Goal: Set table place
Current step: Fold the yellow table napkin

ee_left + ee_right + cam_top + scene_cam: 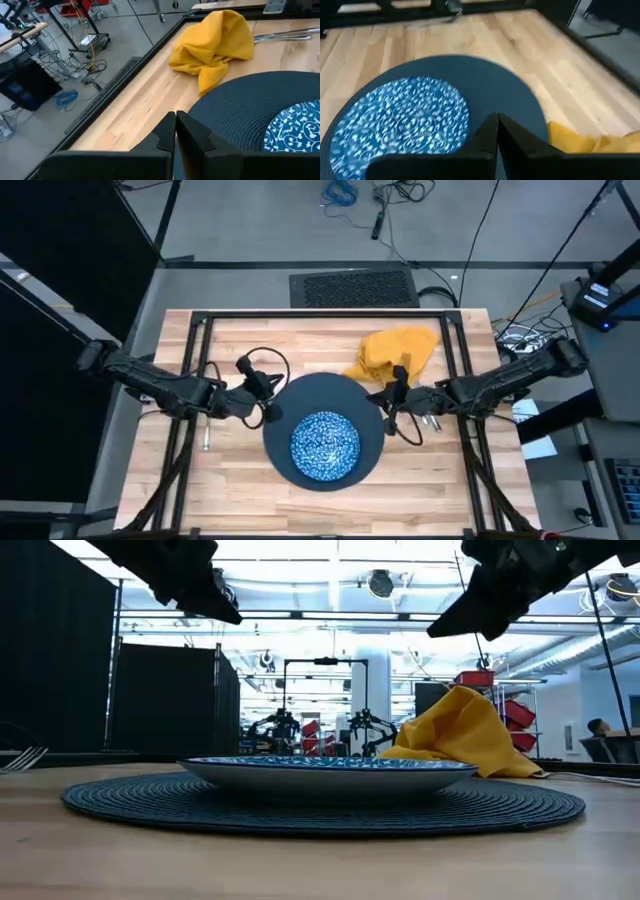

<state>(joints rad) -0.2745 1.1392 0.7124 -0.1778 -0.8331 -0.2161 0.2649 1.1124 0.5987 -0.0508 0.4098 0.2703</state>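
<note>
On the pale wooden table (240, 480), everything gathers around the big dark round mat (322, 430) that lies near the middle. To the left of the mat, well apart from it and close to the table's left frame bar, a fork (206, 438) lies on the wood. The left gripper (272, 413) hangs just over the mat's left edge, its two dark fingers (167, 134) pressed together and holding nothing. On the mat itself, toward its near side, sits the blue-and-white patterned dish (325, 444), flat and level. The right gripper (388, 408) hangs at the mat's right edge, its fingers (490, 131) also closed together on nothing. Behind the mat and to its right, the mustard-yellow napkin (397, 352) is heaped in a loose crumple, its lowest fold reaching to just beside the mat's far rim. To the right of the mat, beneath the right arm, more silver cutlery (431, 420) lies on the wood; I cannot tell from here which pieces they are.
</note>
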